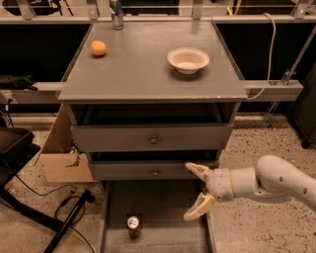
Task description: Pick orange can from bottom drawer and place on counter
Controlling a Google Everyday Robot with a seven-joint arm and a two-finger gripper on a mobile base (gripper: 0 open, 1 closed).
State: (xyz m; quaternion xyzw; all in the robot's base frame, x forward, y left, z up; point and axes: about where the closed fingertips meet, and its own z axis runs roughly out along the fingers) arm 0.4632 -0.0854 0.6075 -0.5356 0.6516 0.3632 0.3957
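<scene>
1. The pale two-finger gripper [189, 192] on the white robot arm hangs below the desk's front edge, toward the front right corner. Its fingers are spread wide with nothing between them, and the tips point left.
2. Under it is the long shallow grey bottom drawer [163, 205], pulled out past the front edge. The gripper sits over the drawer's right side.
3. The small brownish-orange can with a silver top [133, 226] stands upright on the drawer floor, left of the drawer's middle. It is to the gripper's left and farther out from the front edge, clearly apart from the fingers.
4. The can is probably light thin metal: stiff enough to clamp, smooth and a little slippery, and likely to dent under a hard squeeze. Whether it is full cannot be told. The best hold looks like a side grasp across the middle of the cylinder, below the rim, keeping it upright.
5. To reach it, the gripper likely needs to move left, outward and down.
6. The flat grey top of the desk [148, 74] is the goal. It carries a round orange fruit [98, 48] near the back left corner, a white bowl [188, 59] toward the right edge, and a silvery metal can [117, 12] at the back edge.
</scene>
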